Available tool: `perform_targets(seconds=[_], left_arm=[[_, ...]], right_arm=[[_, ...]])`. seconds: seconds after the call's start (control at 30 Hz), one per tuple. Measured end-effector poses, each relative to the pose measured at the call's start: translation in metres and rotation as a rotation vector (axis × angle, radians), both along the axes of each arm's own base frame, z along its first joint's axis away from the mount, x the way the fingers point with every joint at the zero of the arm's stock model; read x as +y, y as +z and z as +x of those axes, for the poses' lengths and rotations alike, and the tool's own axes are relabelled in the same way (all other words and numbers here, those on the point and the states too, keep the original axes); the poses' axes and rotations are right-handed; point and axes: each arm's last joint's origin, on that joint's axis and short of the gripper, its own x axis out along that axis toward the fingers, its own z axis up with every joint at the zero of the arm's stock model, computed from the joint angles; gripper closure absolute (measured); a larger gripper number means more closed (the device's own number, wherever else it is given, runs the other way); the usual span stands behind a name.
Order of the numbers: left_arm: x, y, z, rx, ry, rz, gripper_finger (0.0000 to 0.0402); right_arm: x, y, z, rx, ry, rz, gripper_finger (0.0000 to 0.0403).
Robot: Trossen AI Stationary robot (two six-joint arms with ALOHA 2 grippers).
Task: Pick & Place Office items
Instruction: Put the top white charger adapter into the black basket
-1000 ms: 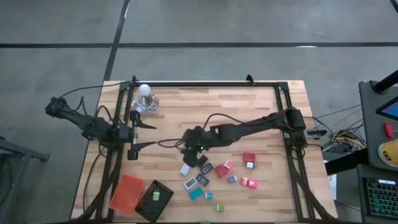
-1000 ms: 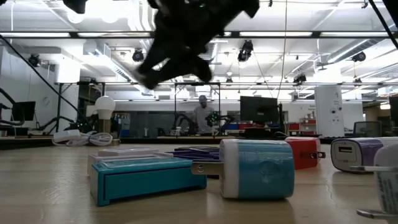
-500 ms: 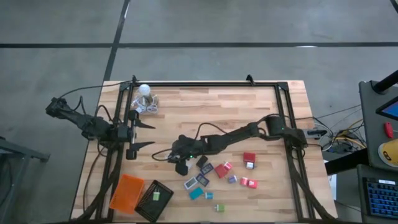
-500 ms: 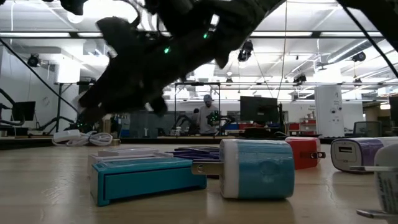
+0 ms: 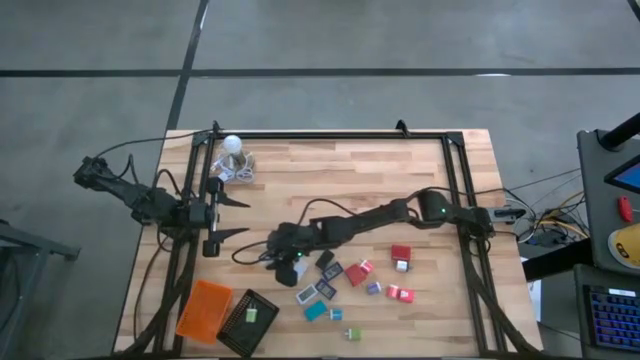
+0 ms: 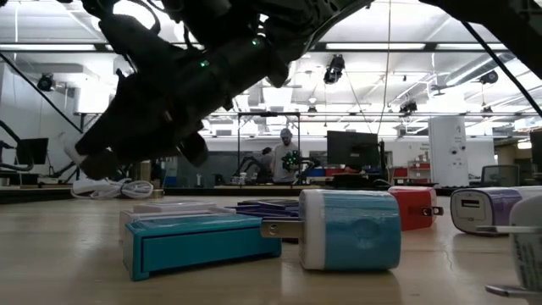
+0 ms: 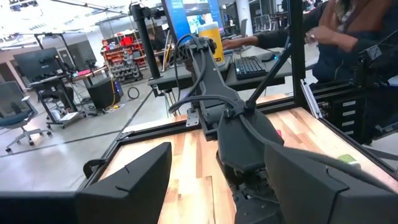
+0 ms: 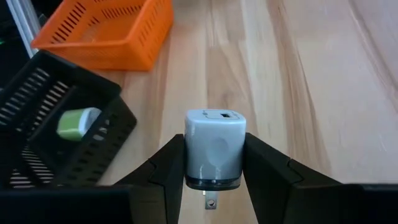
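White charger (image 8: 214, 147) clamped between right pincer (image 8: 214, 171) fingers.

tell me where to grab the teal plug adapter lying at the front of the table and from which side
Grip the teal plug adapter across its rounded body, coming from above, probably with the fingers on its two broad flat faces. It lies on its side with its metal prongs pointing toward the teal box, so stay clear of that end.

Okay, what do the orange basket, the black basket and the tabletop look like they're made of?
Orange basket: likely moulded plastic, matte, with slotted lattice walls. Black basket: looks like the same slotted plastic, darker. Tabletop: wood, pale planks with visible grain and seams, smooth finish.
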Motion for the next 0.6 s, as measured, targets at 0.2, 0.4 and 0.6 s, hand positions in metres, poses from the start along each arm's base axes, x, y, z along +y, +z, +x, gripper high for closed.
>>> perform_targets(seconds=[0.2, 0.4, 0.6], left_arm=[[-0.0002, -0.0003, 0.0005, 0.003, 0.0, 0.001, 0.014], [-0.0003, -0.0005, 0.0005, 0.004, 0.0, 0.002, 0.014], [-0.0003, -0.0005, 0.0006, 0.004, 0.0, 0.002, 0.014]], right_arm=[[0.0007, 0.0006, 0.0013, -0.032, 0.03, -0.033, 0.0273], [0.0006, 0.0026, 0.0031, -0.079, 0.06, -0.075, 0.0273], [0.0035, -0.0007, 0.0033, -0.195, 0.097, -0.125, 0.0273]])
